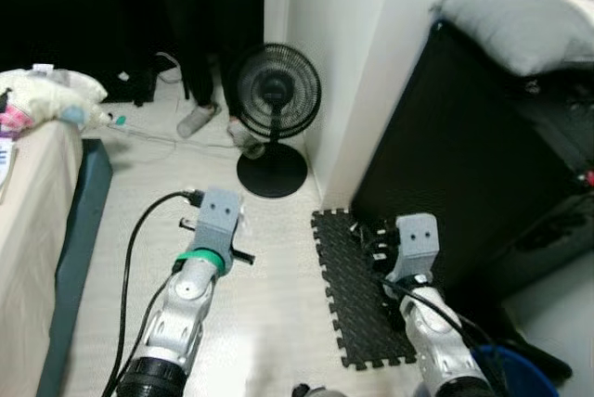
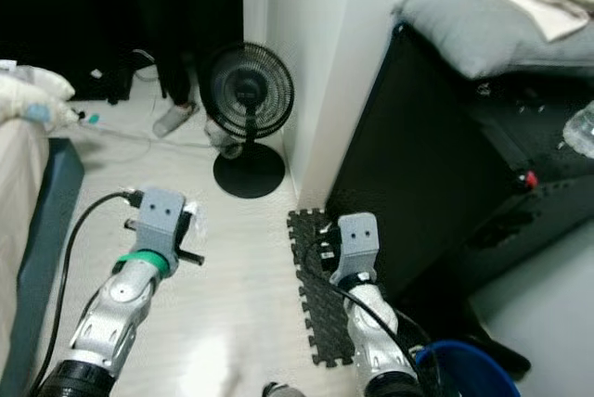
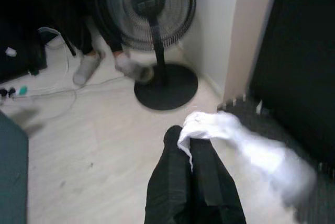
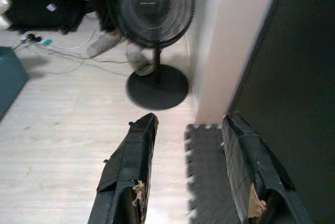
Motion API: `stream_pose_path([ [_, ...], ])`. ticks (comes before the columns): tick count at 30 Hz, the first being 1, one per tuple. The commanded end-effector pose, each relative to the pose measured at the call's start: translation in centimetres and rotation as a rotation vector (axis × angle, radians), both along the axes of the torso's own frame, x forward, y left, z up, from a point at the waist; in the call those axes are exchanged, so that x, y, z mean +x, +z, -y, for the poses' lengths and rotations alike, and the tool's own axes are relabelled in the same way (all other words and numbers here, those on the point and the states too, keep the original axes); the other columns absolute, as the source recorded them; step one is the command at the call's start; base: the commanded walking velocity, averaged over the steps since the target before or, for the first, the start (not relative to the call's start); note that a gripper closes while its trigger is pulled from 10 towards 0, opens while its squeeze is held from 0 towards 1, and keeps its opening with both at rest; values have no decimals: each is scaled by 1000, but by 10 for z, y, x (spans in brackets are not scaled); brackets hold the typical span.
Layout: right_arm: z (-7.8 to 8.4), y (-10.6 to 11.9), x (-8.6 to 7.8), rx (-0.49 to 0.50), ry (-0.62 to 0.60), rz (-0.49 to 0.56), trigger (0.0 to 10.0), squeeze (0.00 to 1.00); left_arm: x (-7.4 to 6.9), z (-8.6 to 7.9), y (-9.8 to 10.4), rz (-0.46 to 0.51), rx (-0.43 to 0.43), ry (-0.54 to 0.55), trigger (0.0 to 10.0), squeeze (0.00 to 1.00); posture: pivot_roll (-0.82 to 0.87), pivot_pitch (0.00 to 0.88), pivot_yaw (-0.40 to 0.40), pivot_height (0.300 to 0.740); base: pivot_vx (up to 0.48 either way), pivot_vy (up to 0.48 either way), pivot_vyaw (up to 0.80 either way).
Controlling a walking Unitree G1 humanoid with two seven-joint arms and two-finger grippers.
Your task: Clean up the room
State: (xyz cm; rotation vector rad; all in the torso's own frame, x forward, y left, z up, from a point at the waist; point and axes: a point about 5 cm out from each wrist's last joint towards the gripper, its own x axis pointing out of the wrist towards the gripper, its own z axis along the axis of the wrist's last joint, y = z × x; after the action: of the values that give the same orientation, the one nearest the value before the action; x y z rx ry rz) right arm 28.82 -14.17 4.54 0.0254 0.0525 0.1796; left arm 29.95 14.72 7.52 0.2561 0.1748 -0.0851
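The left gripper (image 3: 191, 148) is pinched tight on a crumpled white scrap of paper or cloth (image 3: 209, 127), seen in the middle of the left wrist picture. The scrap sticks out past the black fingers and hangs loose to one side. From the head pictures this gripper (image 1: 219, 230) is held high over the pale wooden floor (image 1: 269, 323), near the middle of the frame.

The right gripper (image 4: 188, 182) is spread wide open with nothing in it. It is held above the black foam floor mat (image 1: 357, 295), low and right of the middle.

A round blue bin (image 2: 464, 374) is seen at the bottom right corner, just beside the right arm. It is likely the place for the scrap, though that is only a guess.

To do this step well, the pinch should be kept firm while the scrap is carried, because the loose end could slip free. The scrap should be held right over the bin before it is let go. The black standing fan (image 1: 274, 114) in the top middle and the tall black cabinet (image 1: 445, 156) on the right should be kept away from. A person's feet in grey socks (image 1: 197, 121) are seen behind the fan.
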Motion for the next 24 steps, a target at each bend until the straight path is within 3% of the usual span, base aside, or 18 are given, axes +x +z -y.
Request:
stream_pose_path([
  [1, 3, -5, -3, -10, -7, -22, 10000, 0, -1, 3, -3, -13, 2, -8, 10000, 0, 3, 66, 27, 740, 0, 0, -763],
  [24, 12, -4, 1, -11, -35, -12, 10000, 0, 1, 4, -4, -3, -2, -9, 10000, 0, 6, 67, 23, 740, 0, 0, -764],
])
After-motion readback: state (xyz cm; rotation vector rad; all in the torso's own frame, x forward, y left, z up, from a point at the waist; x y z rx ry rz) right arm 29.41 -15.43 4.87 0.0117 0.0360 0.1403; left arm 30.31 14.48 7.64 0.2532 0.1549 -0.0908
